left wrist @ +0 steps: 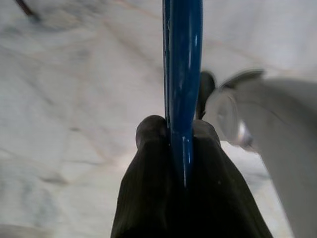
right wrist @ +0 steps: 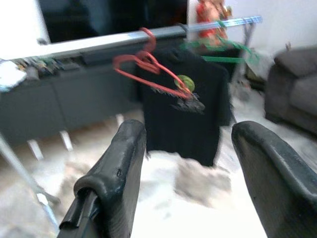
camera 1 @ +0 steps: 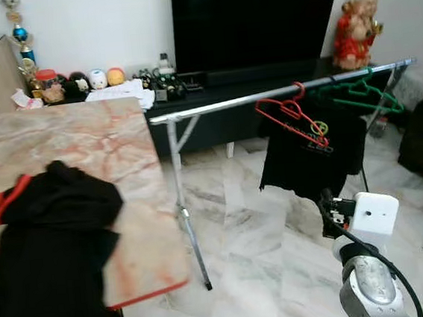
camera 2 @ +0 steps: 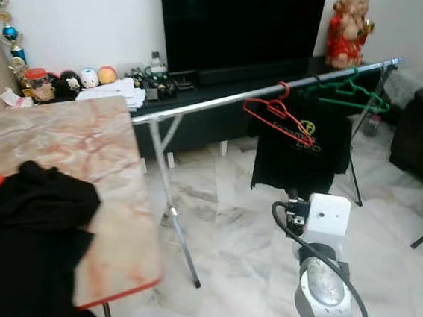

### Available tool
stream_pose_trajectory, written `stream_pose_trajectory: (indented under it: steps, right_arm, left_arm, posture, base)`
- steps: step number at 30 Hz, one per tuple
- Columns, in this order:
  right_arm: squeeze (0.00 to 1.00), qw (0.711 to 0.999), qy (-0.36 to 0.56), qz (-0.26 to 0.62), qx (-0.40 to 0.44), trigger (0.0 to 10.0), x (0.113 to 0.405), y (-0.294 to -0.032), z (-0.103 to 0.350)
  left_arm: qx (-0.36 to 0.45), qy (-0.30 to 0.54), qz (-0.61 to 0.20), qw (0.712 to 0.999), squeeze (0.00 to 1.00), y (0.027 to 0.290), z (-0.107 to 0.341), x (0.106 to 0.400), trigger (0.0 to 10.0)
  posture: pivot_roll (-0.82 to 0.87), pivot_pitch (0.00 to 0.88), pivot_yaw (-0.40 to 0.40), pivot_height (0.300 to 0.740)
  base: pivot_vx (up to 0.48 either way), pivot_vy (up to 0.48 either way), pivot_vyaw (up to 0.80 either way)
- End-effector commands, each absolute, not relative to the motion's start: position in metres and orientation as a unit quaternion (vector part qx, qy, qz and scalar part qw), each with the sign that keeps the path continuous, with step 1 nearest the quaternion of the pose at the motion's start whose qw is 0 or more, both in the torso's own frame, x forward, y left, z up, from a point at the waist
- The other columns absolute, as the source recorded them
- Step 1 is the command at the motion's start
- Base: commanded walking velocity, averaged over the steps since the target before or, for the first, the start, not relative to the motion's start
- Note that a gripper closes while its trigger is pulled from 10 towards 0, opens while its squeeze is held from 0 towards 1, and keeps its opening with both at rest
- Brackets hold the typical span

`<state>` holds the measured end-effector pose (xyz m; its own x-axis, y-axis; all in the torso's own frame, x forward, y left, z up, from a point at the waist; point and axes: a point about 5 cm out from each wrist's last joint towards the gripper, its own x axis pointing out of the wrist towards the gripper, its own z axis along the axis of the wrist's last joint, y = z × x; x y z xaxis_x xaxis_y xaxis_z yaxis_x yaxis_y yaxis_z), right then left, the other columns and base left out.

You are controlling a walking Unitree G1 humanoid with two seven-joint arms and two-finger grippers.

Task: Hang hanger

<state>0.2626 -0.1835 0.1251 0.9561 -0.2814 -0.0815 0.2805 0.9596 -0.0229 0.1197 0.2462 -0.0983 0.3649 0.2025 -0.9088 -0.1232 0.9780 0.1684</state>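
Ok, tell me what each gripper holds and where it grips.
The left gripper is shut on a blue bar, pinched between its fingertips; what the bar belongs to cannot be told. The right gripper is open, holding nothing.

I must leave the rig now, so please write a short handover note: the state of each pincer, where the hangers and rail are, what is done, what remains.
Left pincer: shut on a blue bar, held low over the marble floor; what the bar belongs to cannot be told.
Right pincer: open, holding nothing, aimed at the rail.
On the rail: a red hanger, a green hanger and a black T-shirt.
Done: blue bar picked up.
Left: if it is a hanger, hook it onto the rail. Black clothes lie on the table.
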Motion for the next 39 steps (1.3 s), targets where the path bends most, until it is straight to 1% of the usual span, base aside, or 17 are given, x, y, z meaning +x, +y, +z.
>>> stream_pose_trajectory:
  steps: [1,10,12,15,20,24,26,28,31,33,34,35,37,38,39]
  right_arm:
    - [0.0,0.99,0.031,-0.134,0.001,10.0,0.266,-0.179,0.13]
    - [0.0,0.99,0.044,-0.134,-0.011,10.0,0.267,-0.18,0.124]
    - [0.0,0.988,0.056,-0.143,-0.021,10.0,0.268,-0.188,0.119]
    - [0.0,0.987,0.061,-0.147,-0.024,10.0,0.269,-0.191,0.116]
    - [0.0,0.983,0.089,-0.162,-0.015,10.0,0.272,-0.205,0.101]
    - [0.0,0.982,0.112,-0.151,-0.012,10.0,0.276,-0.206,0.09]
    - [0.0,0.977,0.156,-0.143,0.027,10.0,0.276,-0.204,0.066]
    - [0.0,0.975,0.165,-0.142,0.033,10.0,0.276,-0.203,0.061]
    - [0.0,0.975,0.177,-0.13,0.029,10.0,0.277,-0.204,0.054]
    - [0.0,0.975,0.198,-0.103,0.023,10.0,0.279,-0.2,0.043]
    - [0.0,0.975,0.198,-0.103,0.023,10.0,0.279,-0.2,0.043]
    - [0.0,0.973,0.218,-0.082,0.004,10.0,0.28,-0.199,0.031]
    - [0.0,0.971,0.227,-0.069,-0.007,10.0,0.281,-0.198,0.025]
    - [0.0,0.967,0.251,-0.043,-0.027,10.0,0.28,-0.196,0.013]
    - [0.0,0.967,0.251,-0.043,-0.027,10.0,0.28,-0.196,0.013]
  left_arm:
    - [0.051,0.561,0.092,0.821,0.0,0.25,-0.098,0.116,10.0]
    - [0.056,0.561,0.091,0.821,0.0,0.253,-0.097,0.117,10.0]
    - [0.059,0.56,0.09,0.821,0.0,0.254,-0.097,0.118,10.0]
    - [0.061,0.56,0.09,0.822,0.0,0.255,-0.096,0.118,10.0]
    - [0.067,0.552,0.09,0.827,0.0,0.259,-0.094,0.123,10.0]
    - [0.067,0.547,0.089,0.83,0.0,0.259,-0.092,0.127,10.0]
    - [0.071,0.545,0.084,0.831,0.0,0.258,-0.092,0.13,10.0]
    - [0.072,0.545,0.083,0.831,0.0,0.258,-0.092,0.13,10.0]
    - [0.073,0.541,0.084,0.834,0.0,0.257,-0.091,0.132,10.0]
    - [0.08,0.538,0.082,0.835,0.0,0.256,-0.091,0.133,10.0]
    - [0.08,0.538,0.082,0.835,0.0,0.256,-0.091,0.133,10.0]
    - [0.085,0.534,0.079,0.838,0.0,0.256,-0.09,0.136,10.0]
    - [0.091,0.53,0.076,0.84,0.0,0.256,-0.09,0.137,10.0]
    - [0.104,0.518,0.073,0.846,0.0,0.256,-0.088,0.142,10.0]
    - [0.104,0.518,0.073,0.846,0.0,0.256,-0.088,0.142,10.0]
  posture:
    - [0.01,0.0,0.005,0.74]
    - [0.0,0.0,0.023,0.74]
    - [0.01,0.0,0.032,0.74]
    - [0.01,0.0,0.035,0.74]
    - [0.02,0.0,0.061,0.74]
    - [0.01,0.0,0.066,0.74]
    - [0.02,0.0,0.063,0.74]
    - [0.03,0.0,0.062,0.74]
    - [0.02,0.0,0.047,0.74]
    - [0.0,0.0,0.056,0.74]
    - [0.0,0.0,0.056,0.74]
    - [0.0,0.0,0.061,0.74]
    - [0.0,0.0,0.061,0.74]
    - [0.0,0.0,0.06,0.74]
    - [0.0,0.0,0.06,0.74]
  base:
    - [0.0,-0.48,0.0]
    - [0.0,-0.48,0.0]
    - [0.0,-0.48,0.0]
    - [0.0,-0.48,0.0]
    - [0.0,0.0,0.0]
    - [0.0,0.0,0.0]
    - [0.0,0.0,0.0]
    - [0.0,0.0,0.0]
    - [0.0,0.0,0.0]
    - [0.0,0.0,0.0]
    - [0.0,0.0,0.0]
    - [0.0,0.0,0.0]
    - [0.0,0.0,0.0]
    - [0.0,0.0,0.0]
    - [0.0,0.0,0.0]
